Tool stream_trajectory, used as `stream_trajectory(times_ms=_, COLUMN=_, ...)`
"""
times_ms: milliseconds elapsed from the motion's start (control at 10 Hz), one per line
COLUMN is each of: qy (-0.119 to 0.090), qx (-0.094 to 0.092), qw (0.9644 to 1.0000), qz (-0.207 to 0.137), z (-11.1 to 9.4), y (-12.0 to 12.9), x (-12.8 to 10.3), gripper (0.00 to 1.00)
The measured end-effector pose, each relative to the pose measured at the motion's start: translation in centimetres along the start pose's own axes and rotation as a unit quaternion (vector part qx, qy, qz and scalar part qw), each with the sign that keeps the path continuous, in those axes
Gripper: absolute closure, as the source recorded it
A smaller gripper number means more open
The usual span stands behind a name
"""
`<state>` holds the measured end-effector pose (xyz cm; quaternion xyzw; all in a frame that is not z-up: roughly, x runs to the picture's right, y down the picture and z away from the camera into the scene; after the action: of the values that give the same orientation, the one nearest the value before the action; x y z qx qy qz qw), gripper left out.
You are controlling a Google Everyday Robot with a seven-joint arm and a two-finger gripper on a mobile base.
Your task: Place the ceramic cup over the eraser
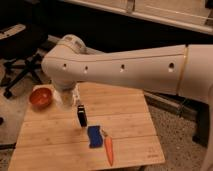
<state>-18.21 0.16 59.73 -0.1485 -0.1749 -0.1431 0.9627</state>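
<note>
The white ceramic cup (63, 100) hangs under the end of my white arm, above the table's back left part. My gripper (67, 93) is shut on the cup and is mostly hidden by the wrist. The black eraser (81, 116) stands on the wooden table (130, 115), just right of and in front of the cup, apart from it.
An orange-red bowl (41, 97) sits at the table's back left corner. A blue pad (94, 137) and an orange carrot-shaped object (109, 150) lie in front of the eraser. A slim white object (77, 95) is beside the gripper. An office chair (20, 55) stands at the left.
</note>
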Motion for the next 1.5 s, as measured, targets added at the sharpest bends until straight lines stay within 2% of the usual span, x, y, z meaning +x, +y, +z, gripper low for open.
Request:
stream_trajectory(times_ms=200, qy=0.016, qx=-0.024, qw=0.9995, qz=0.012, z=-0.3, y=0.9, x=0.8, gripper=1.0)
stream_trajectory(times_ms=500, qy=0.022, qx=-0.053, qw=0.9967, qz=0.058, z=3.1, y=1.8, x=4.0, gripper=1.0)
stream_trajectory(times_ms=900, qy=0.023, qx=-0.074, qw=0.9932, qz=0.087, z=6.2, y=2.7, x=6.2, gripper=0.99)
stream_trajectory(times_ms=1000, qy=0.02, qx=-0.08, qw=0.9925, qz=0.09, z=6.6, y=3.0, x=6.5, gripper=0.96)
stream_trajectory(times_ms=1300, qy=-0.003, qx=-0.108, qw=0.9899, qz=0.092, z=9.0, y=4.2, x=6.1, gripper=0.67)
stream_trajectory(times_ms=1500, qy=-0.01, qx=-0.124, qw=0.9881, qz=0.091, z=10.6, y=4.7, x=6.0, gripper=0.46)
